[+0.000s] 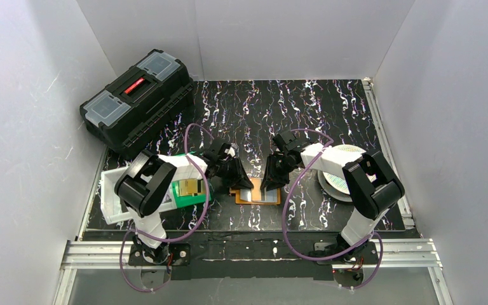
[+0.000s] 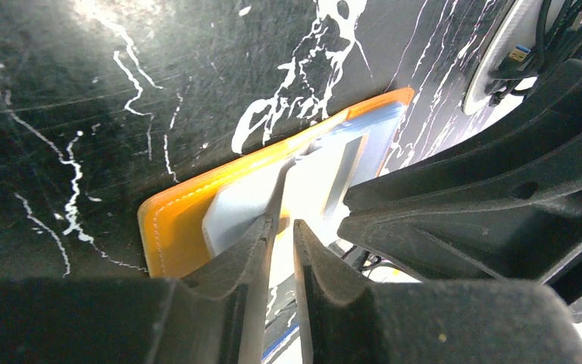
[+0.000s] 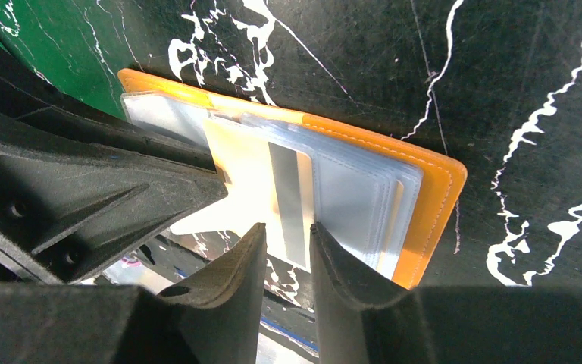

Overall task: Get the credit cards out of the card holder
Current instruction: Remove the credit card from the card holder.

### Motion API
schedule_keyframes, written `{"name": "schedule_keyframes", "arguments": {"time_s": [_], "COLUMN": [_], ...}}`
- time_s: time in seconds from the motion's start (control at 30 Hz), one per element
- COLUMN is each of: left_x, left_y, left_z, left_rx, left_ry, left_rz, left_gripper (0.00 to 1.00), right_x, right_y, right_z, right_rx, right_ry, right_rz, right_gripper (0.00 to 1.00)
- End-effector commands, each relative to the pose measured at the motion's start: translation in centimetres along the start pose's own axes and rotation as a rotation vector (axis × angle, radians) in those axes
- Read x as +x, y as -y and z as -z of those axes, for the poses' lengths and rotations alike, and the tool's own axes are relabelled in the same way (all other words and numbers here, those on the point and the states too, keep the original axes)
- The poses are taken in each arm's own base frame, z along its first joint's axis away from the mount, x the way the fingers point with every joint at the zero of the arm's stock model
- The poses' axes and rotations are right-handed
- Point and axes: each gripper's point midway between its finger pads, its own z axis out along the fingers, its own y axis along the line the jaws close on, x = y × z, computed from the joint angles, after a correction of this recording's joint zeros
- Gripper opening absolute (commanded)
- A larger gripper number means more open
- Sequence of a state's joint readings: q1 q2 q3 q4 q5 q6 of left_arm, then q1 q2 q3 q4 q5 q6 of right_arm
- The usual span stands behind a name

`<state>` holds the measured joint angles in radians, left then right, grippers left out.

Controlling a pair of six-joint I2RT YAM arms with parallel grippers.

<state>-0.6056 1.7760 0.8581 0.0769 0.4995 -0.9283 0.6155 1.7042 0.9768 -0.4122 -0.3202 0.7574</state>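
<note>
**A:** How are the two arms posed?

**B:** Both are bent inward with elbows raised and wrists tipped down. The left end effector (image 1: pixel 244 180) and the right end effector (image 1: pixel 270 182) are brought close together over the card holder (image 1: pixel 258 199).

**A:** And the fingers?

**B:** The right pair is held partly apart above a pale striped card (image 3: pixel 242 174); no grip is seen. Only a slit is left between the left pair, and whether a pocket leaf is pinched cannot be told.

**A:** What can be counted?

**B:** One card holder is laid open at the middle of the table (image 1: pixel 330 108). One pale card is sticking partway out of it. One gold card (image 1: pixel 189 186) is seen in a green bin (image 1: pixel 194 198).
</note>
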Motion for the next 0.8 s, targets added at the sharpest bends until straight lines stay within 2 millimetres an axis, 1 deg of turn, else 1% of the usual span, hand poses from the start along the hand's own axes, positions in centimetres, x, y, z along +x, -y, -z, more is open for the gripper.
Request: {"name": "schedule_keyframes", "arguments": {"time_s": [0.0, 0.33, 0.77], "left_x": [0.9, 1.9, 3.3], "left_y": [-2.4, -2.6, -2.9], "left_z": [0.4, -0.3, -0.2], "left_rx": [-0.043, 0.045, 0.128], "left_ry": [0.004, -0.019, -0.03], "left_rz": [0.057, 0.12, 0.187], "left_gripper": [0.16, 0.13, 0.11], "right_x": [1.0, 1.1, 1.1], "right_y": [3.9, 4.1, 4.3], "right_z": [-1.2, -1.4, -1.6], "right_rx": [0.138, 0.138, 0.134], "right_ry": [-0.027, -0.04, -0.051], "right_rz": [-0.025, -0.028, -0.038], "right_gripper": [0.36, 0.35, 0.35]}}
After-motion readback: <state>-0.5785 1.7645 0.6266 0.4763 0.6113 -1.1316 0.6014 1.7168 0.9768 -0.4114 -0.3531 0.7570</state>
